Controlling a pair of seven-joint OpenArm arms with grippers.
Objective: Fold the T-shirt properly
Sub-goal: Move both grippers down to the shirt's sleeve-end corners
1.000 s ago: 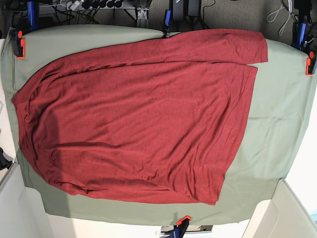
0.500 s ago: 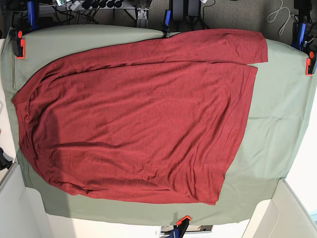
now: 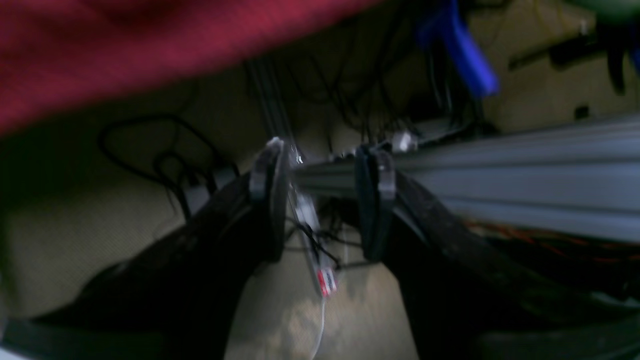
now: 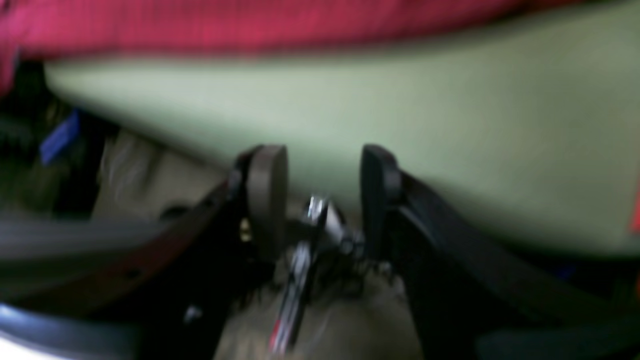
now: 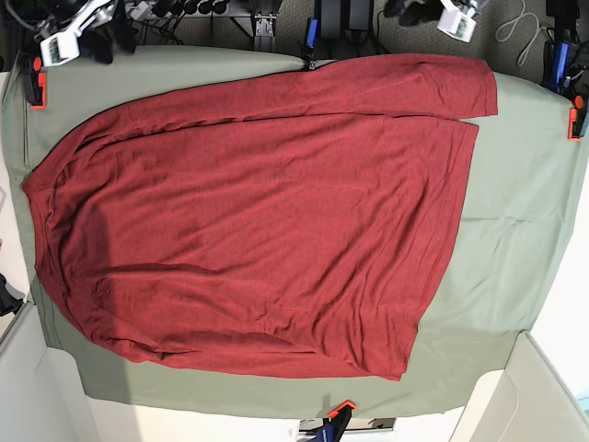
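The dark red T-shirt (image 5: 258, 230) lies spread flat on the sage-green table cloth (image 5: 515, 230), with one long sleeve (image 5: 405, 87) stretched along the far edge. In the base view my right arm (image 5: 64, 39) shows at the far left corner and my left arm (image 5: 457, 20) beyond the far edge, near the sleeve's cuff. My left gripper (image 3: 322, 170) is open and holds nothing; it hangs over the floor behind the table, just beyond the T-shirt's sleeve. My right gripper (image 4: 322, 170) is open too, just off the cloth (image 4: 425, 115), with the T-shirt (image 4: 250, 25) beyond it.
Orange clamps (image 5: 37, 87) (image 5: 575, 120) (image 5: 339, 408) and blue clamps (image 5: 311, 37) (image 5: 557, 60) pin the cloth to the table edges. Cables and an aluminium rail (image 3: 525, 170) run behind the table. White bins (image 5: 515, 396) stand at the near corners.
Both arms have come into the base view at the far edge, where none showed before. The T-shirt has not moved.
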